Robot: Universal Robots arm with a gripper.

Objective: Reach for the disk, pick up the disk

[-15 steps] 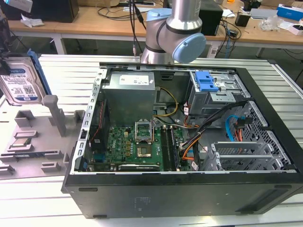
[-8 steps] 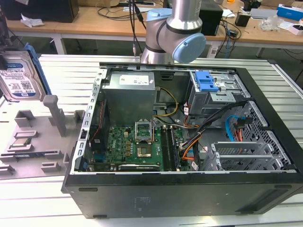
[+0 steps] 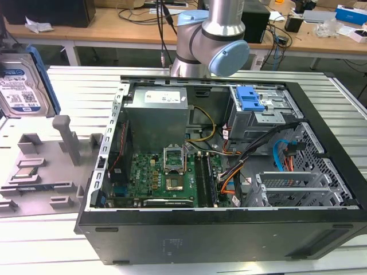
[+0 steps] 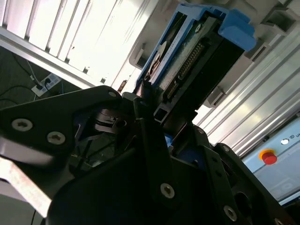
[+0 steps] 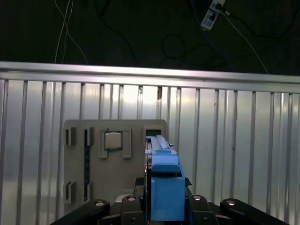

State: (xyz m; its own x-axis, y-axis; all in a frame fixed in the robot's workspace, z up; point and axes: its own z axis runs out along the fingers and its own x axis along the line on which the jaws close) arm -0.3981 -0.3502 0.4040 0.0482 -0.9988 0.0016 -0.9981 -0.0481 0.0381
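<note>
Gripper (image 5: 165, 208) clamped on disk (image 5: 165, 180), fingers (image 4: 143, 126) against its blue bracket; disk held edge-on over grey fixture tray (image 5: 77, 168). Tray recess holds processor chip (image 5: 112, 139); cannot tell whether disk clears tray. Disk at exterior view's left, well apart from open computer case (image 3: 229, 240) with motherboard (image 3: 166, 177) inside. Bare ribbed table (image 5: 234, 164) beside tray; table edge (image 5: 187, 75) near tray's far side
</note>
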